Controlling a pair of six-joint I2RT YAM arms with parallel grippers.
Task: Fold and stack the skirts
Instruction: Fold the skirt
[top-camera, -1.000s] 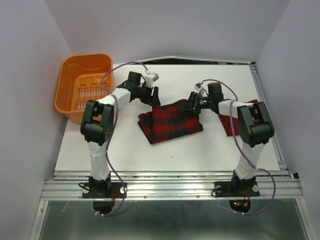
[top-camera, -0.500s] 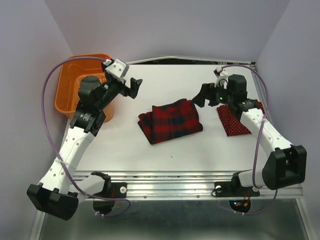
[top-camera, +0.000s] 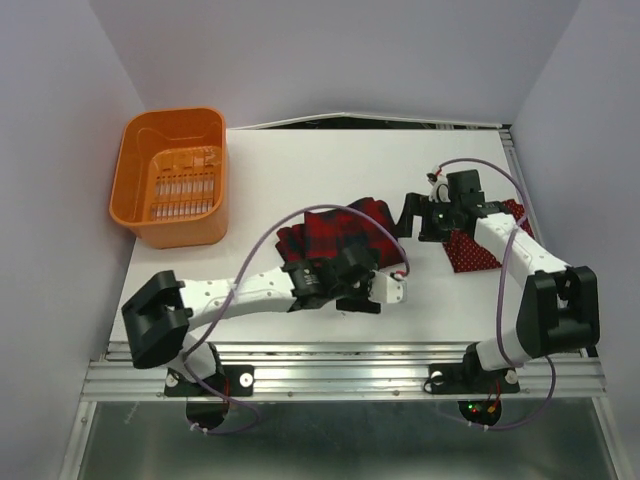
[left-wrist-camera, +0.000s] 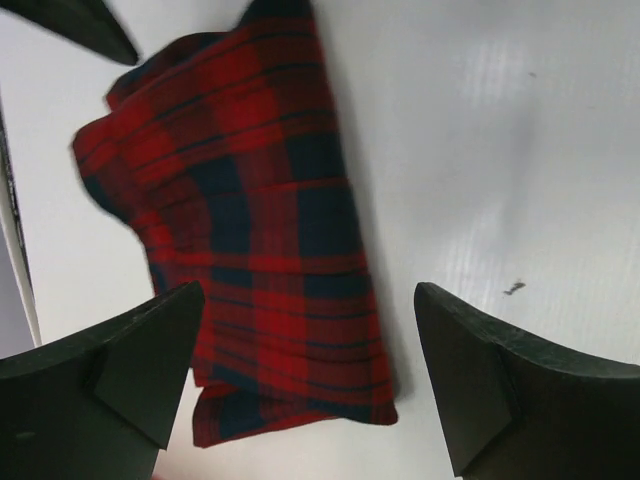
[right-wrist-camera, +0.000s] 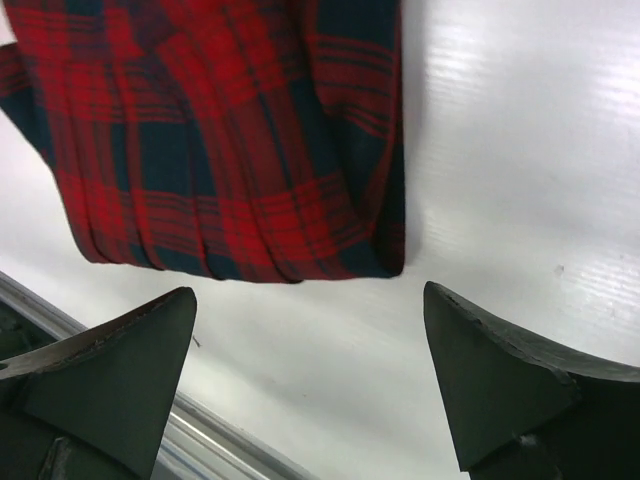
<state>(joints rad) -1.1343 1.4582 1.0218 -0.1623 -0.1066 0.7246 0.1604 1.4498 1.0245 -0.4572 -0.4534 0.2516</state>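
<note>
The plaid skirt (top-camera: 345, 225) lies folded in the middle of the table. My left arm reaches low across the front, and my left gripper (top-camera: 345, 262) is over the skirt's near edge, hiding part of it. In the left wrist view the plaid skirt (left-wrist-camera: 250, 230) lies under my open left gripper (left-wrist-camera: 308, 292), with a folded corner between the fingers. My right gripper (top-camera: 408, 218) stands open just right of the skirt. The right wrist view has the plaid skirt (right-wrist-camera: 220, 130) beyond the open right gripper (right-wrist-camera: 310, 292), with bare table between the fingers. The polka-dot skirt (top-camera: 470, 255) lies at the right, partly under the right arm.
An orange plastic basket (top-camera: 185, 230) stands at the back left. A metal rail (top-camera: 340, 352) runs along the table's near edge, and the same rail (right-wrist-camera: 200, 430) shows in the right wrist view. White walls close in the left and right sides.
My left arm has swung from beside the basket down and across to the plaid skirt's near edge. My right gripper has moved out just past the skirt's right edge. Both grippers have opened.
</note>
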